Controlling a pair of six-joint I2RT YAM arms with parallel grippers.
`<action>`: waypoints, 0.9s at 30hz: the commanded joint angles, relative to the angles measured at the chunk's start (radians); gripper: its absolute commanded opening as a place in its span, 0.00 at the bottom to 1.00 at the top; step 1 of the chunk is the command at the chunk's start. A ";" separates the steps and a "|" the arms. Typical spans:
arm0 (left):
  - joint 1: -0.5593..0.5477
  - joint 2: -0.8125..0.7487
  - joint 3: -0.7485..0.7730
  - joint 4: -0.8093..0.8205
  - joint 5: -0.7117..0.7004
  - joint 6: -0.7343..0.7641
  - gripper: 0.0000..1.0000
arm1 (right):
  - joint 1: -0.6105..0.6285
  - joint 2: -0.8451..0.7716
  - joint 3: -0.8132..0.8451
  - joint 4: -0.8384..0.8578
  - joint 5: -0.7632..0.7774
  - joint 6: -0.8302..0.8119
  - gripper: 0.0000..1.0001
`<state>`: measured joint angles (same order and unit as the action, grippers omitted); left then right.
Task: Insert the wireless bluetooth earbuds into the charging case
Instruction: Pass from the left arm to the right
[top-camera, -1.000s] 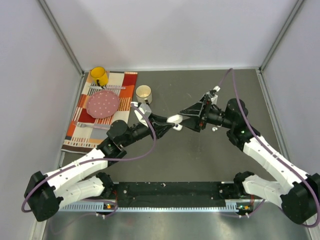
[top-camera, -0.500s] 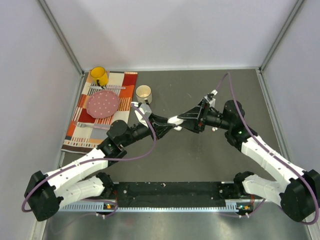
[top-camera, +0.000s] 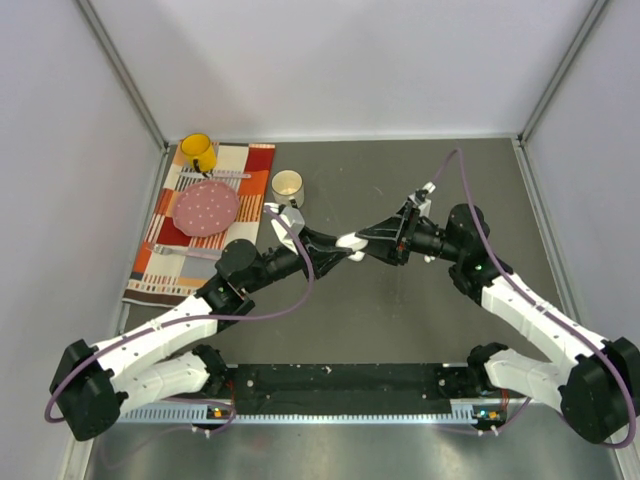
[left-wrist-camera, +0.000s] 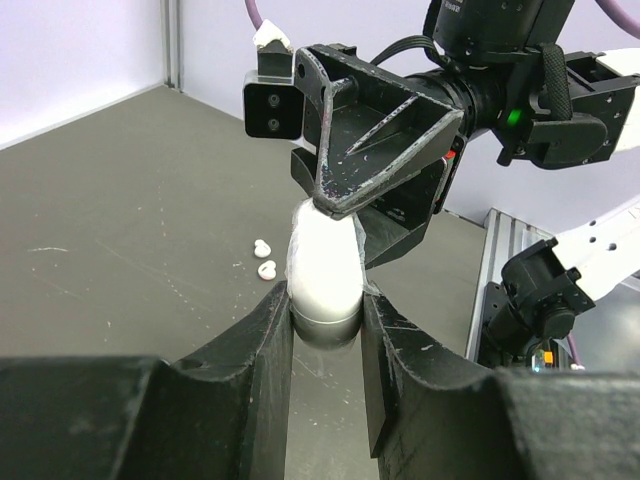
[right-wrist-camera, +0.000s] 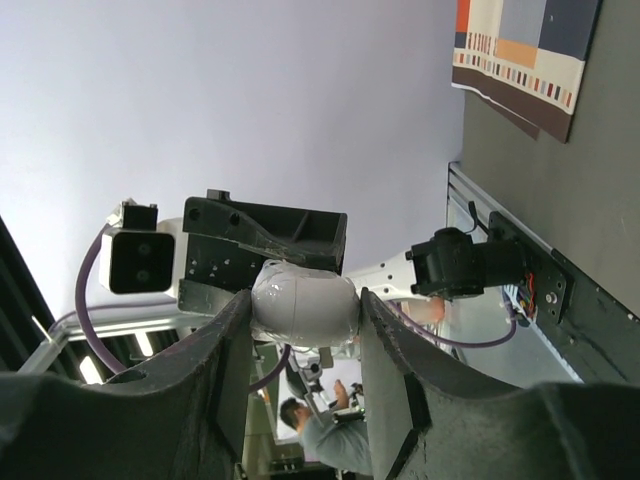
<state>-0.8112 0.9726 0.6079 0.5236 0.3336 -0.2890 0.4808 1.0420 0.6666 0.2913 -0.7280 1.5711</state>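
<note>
A white pebble-like charging case (top-camera: 350, 241) hangs above the table's middle, held from both sides. My left gripper (top-camera: 338, 250) is shut on its lower end, which the left wrist view shows pinched between my fingers (left-wrist-camera: 323, 275). My right gripper (top-camera: 366, 238) is shut on the other end, and the right wrist view shows the case (right-wrist-camera: 303, 300) touching both fingers. Two tiny white earbuds (left-wrist-camera: 265, 259) lie on the table beyond the case, and show as a white speck (top-camera: 428, 258) under the right arm. Any other earbuds are out of view.
A striped cloth (top-camera: 165, 262) lies at the back left with a pink dotted plate (top-camera: 207, 207) and a yellow mug (top-camera: 198, 152) on it. A cream cup (top-camera: 287, 184) stands beside the cloth. Grey walls close in the left, back and right sides.
My right gripper has closed on the case held by my left gripper. The left arm has hardly moved.
</note>
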 joint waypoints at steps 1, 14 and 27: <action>0.000 0.002 0.029 0.064 0.033 -0.004 0.00 | -0.004 0.004 -0.013 0.069 -0.001 0.026 0.24; 0.000 -0.003 0.029 0.042 -0.021 -0.019 0.50 | -0.005 0.007 -0.047 0.155 0.010 0.083 0.00; 0.000 -0.055 -0.210 0.480 -0.180 -0.056 0.96 | -0.004 0.006 -0.091 0.272 0.056 0.168 0.00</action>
<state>-0.8108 0.9520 0.5270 0.6605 0.2527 -0.3248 0.4808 1.0512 0.5812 0.4465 -0.6991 1.6917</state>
